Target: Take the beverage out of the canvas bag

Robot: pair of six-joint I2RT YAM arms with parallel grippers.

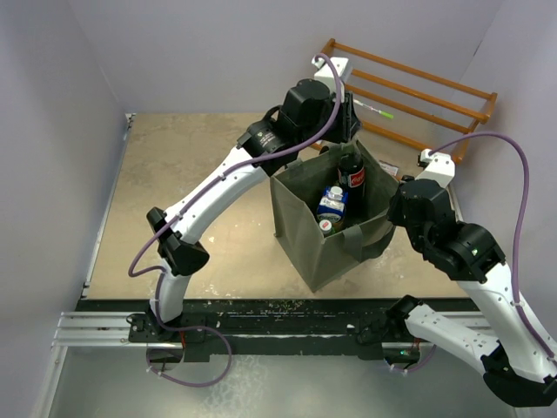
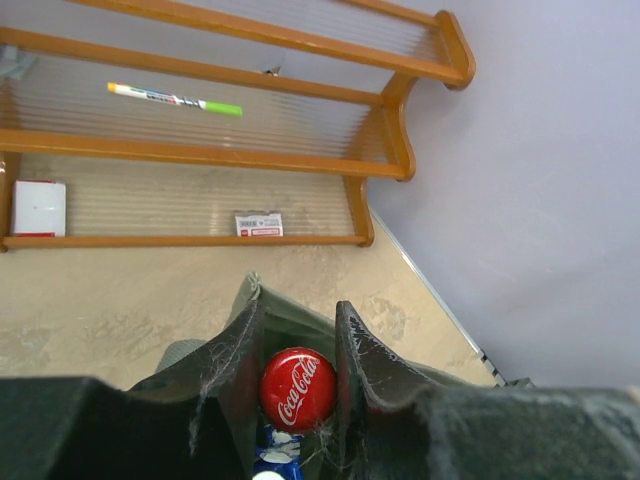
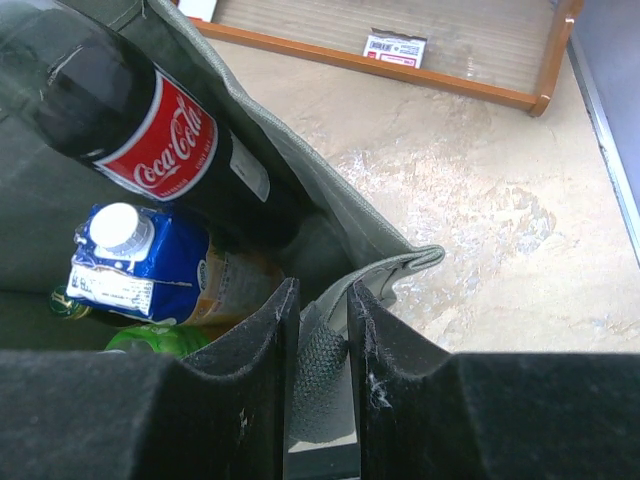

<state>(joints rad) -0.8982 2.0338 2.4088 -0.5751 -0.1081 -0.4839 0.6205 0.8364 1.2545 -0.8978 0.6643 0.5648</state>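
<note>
Red-capped, the Coca-Cola bottle [image 2: 298, 388] stood inside the canvas bag [image 1: 326, 248], the left gripper [image 2: 300, 322] clamped on its cap and the right gripper [image 3: 322, 292] part open at the bag's rim; the lift out was not yet made.

The left arm [image 1: 213, 187] stretched far forward and the left claw [image 2: 297, 318] pointed nearly level, fingers closed on the cap of a bottle [image 2: 298, 388]. The right arm [image 1: 474, 257] bent inward, the right claw [image 3: 321, 292] part open at the rim of the bag [image 3: 340, 215].
</note>
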